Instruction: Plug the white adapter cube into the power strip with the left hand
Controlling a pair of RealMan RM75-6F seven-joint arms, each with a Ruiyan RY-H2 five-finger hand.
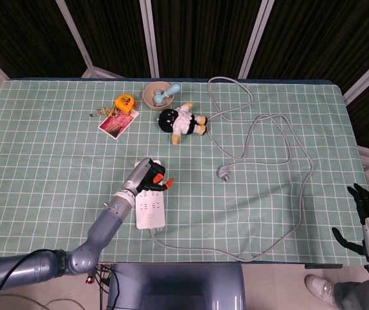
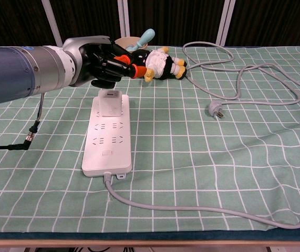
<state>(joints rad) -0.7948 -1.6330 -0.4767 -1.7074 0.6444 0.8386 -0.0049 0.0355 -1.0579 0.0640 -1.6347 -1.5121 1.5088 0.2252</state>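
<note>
The white power strip [image 1: 150, 210] [image 2: 107, 142] lies on the green checked cloth, its far end toward the plush toy. The white adapter cube [image 2: 110, 103] stands upright on that far end of the strip. My left hand [image 1: 148, 175] [image 2: 100, 63] hangs directly over the cube with its fingers curled in and nothing in them; its underside is at or just above the cube's top, and I cannot tell whether they touch. In the head view the hand hides the cube. My right hand [image 1: 368, 210] stays off the table's right front corner, fingers spread and empty.
A black-and-white plush toy [image 1: 183, 121] [image 2: 157, 63], a bowl [image 1: 158, 95], a yellow tape measure [image 1: 125, 102] and a red card [image 1: 115, 124] lie beyond the strip. The strip's own grey cord ends in a plug [image 1: 223, 172] [image 2: 214, 109]. The strip's own cord [image 2: 192, 207] runs along the front edge.
</note>
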